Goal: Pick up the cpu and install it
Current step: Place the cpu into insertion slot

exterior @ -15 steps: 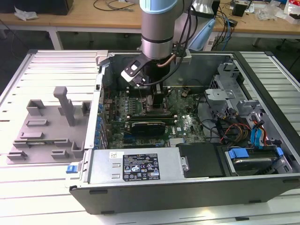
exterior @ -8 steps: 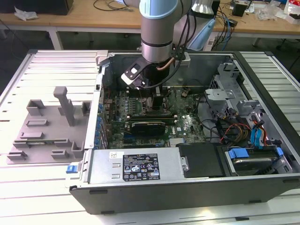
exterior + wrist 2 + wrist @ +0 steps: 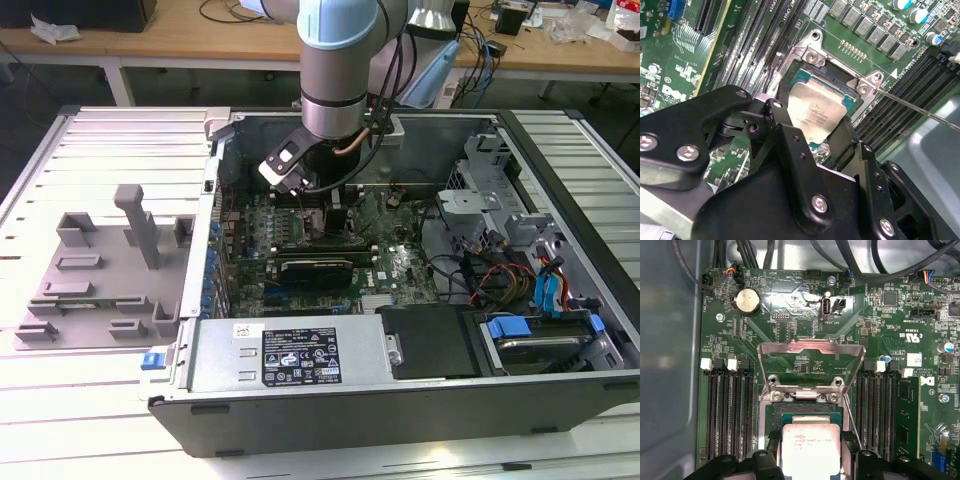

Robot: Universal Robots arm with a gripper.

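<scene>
The cpu [image 3: 811, 450] is pinched in the claw [image 3: 812, 439]. One black finger [image 3: 771, 441] presses on each side edge of it, and its shiny grey top faces up. In the second wrist view the cpu [image 3: 816, 111] hangs right over the socket [image 3: 812, 79], low and close. I think it is a bit tipped, and a strip of the dark socket floor peeks out past its far edge. I cannot tell if it touches the socket yet. The metal lid [image 3: 810, 346] of the socket stands flipped open. The thin lever [image 3: 852, 424] beside it is swung free, so the socket looks ready. From where I stand, the arm [image 3: 335, 70] reaches down into the open case [image 3: 420, 415]. The claw [image 3: 337, 215] is low over the board [image 3: 400, 265], near the board's far edge by the back wall of the case. Long black slots [image 3: 730, 415] run along both sides of the socket. The picking up looks done, because the cpu is in the claw. The putting in looks only partly done. The cpu is lined up over the socket, but the claw has not let go, the lid is not shut and the lever is not locked down.
</scene>
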